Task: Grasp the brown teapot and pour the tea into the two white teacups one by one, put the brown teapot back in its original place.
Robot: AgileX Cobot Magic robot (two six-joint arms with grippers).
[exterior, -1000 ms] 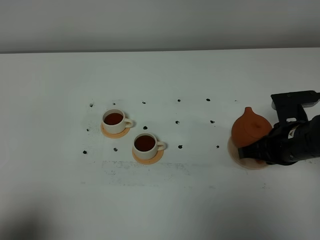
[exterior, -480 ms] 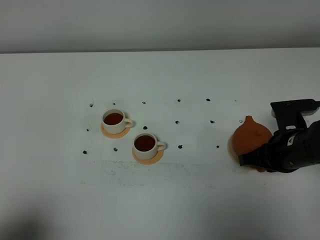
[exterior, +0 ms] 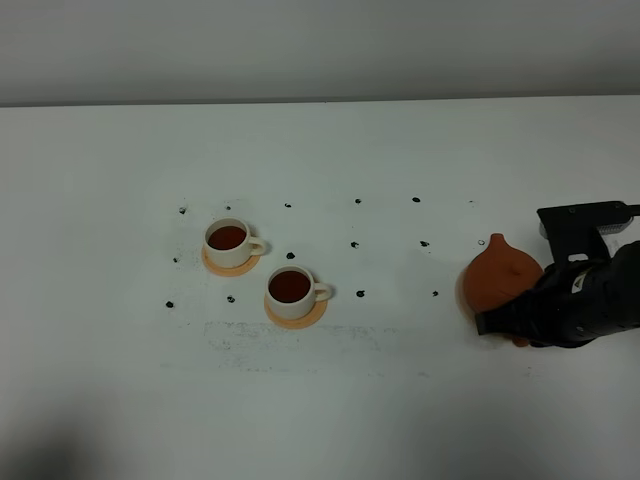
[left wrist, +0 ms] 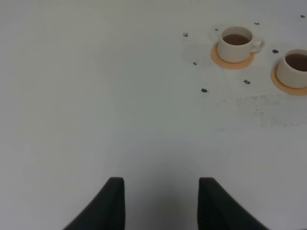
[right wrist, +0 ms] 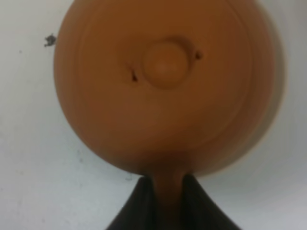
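The brown teapot (exterior: 503, 277) stands upright at the right of the table on the original place, a pale beige disc whose rim (right wrist: 277, 91) shows past the pot's side. My right gripper (exterior: 506, 322) is at the near side of the pot. In the right wrist view its fingers (right wrist: 144, 201) press against both sides of the loop handle (right wrist: 167, 191). The two white teacups (exterior: 228, 240) (exterior: 291, 289) hold dark tea and sit on orange coasters at centre left. My left gripper (left wrist: 160, 184) hovers over bare table, fingers apart with nothing between them.
Small black marks (exterior: 354, 244) dot the white tabletop between the cups and the teapot. The right arm's black body (exterior: 585, 262) lies over the table's right edge area. A grey wall runs along the back.
The teapot has come down a little and toward the front, settling onto the beige disc with the right gripper still at its handle. The cups and the left arm have not moved.
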